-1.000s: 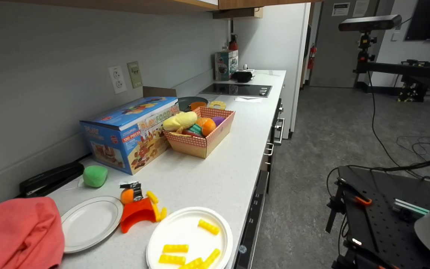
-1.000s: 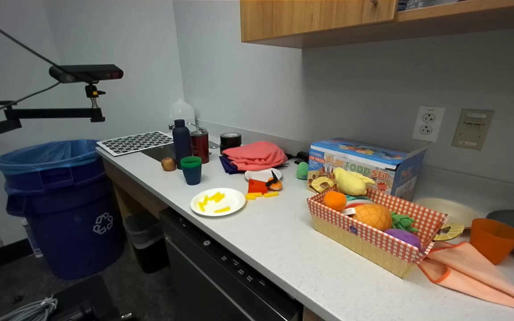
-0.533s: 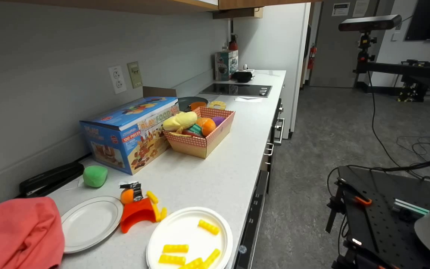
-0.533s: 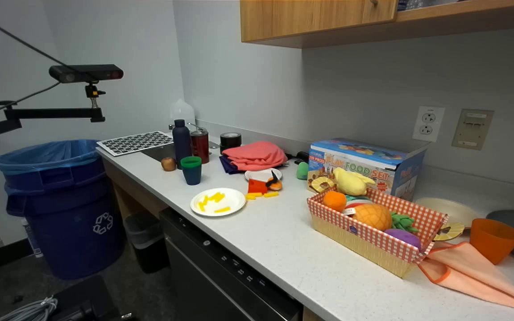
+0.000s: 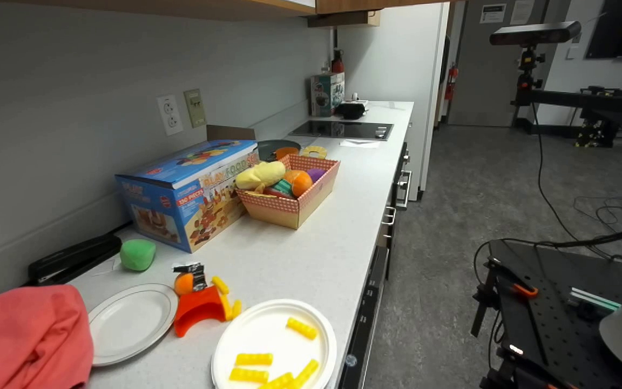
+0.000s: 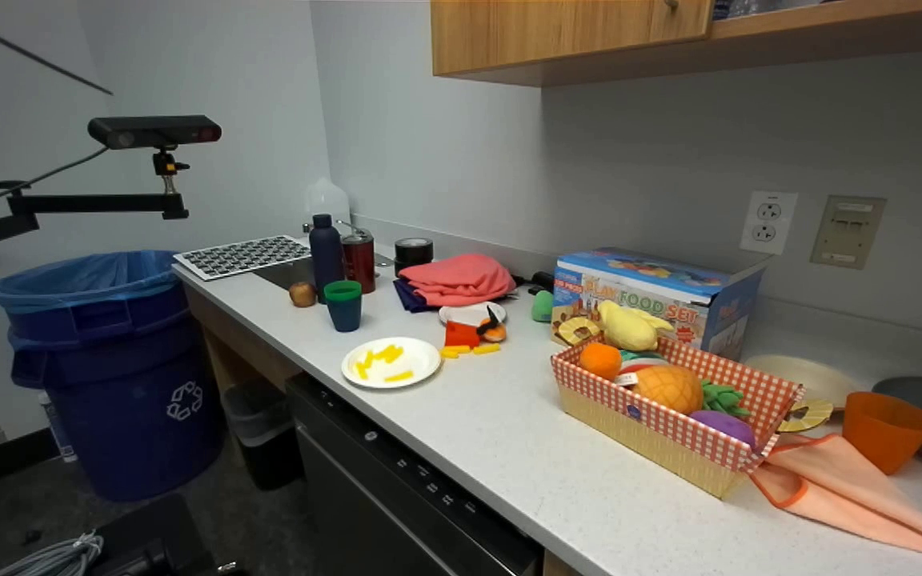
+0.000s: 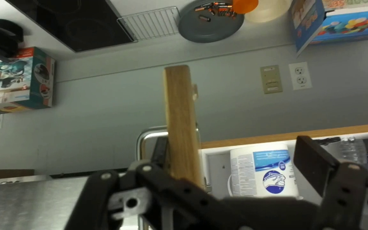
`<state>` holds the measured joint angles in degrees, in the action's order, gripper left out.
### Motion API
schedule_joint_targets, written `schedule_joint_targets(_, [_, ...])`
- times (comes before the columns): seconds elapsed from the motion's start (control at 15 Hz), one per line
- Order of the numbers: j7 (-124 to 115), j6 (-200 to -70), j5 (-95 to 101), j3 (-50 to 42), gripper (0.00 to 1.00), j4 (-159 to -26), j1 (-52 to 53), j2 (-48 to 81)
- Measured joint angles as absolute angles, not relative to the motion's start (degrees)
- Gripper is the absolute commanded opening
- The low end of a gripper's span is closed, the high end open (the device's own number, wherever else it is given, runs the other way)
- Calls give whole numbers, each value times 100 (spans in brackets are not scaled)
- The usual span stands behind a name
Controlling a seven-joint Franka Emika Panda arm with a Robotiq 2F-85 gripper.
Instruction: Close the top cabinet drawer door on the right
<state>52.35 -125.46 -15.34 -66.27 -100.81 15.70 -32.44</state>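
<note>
In an exterior view, a red-checked basket (image 5: 270,209) stands on the white worktop (image 5: 354,205); in an exterior view, a light-brown wooden cabinet (image 6: 517,36) hangs above; in the wrist view, the black tool (image 7: 232,147) gapes wide, the open, golden-brown wooden door (image 7: 182,121) edge-on between its jaws.

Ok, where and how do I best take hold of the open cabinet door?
I'd grip the cabinet door by its narrow near edge, coming straight in from the room side, one jaw on each face. The wrist view shows it nearly edge-on, a thin slab, with the open jaws either side of it; depth is hard to judge.
</note>
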Motion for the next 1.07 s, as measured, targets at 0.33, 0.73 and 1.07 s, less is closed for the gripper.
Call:
schedule_joint_targets(0.33, [4808,-11295,-1486,-5179,100,-9767,677,-3355])
schedule_joint_targets(0.73, [3710,-10458,-1305,-3174,100,-9184,-26,-3465])
schedule_joint_targets(1.07, [3048,-10356,-1053,-2399,100,-8833,-168,-3451])
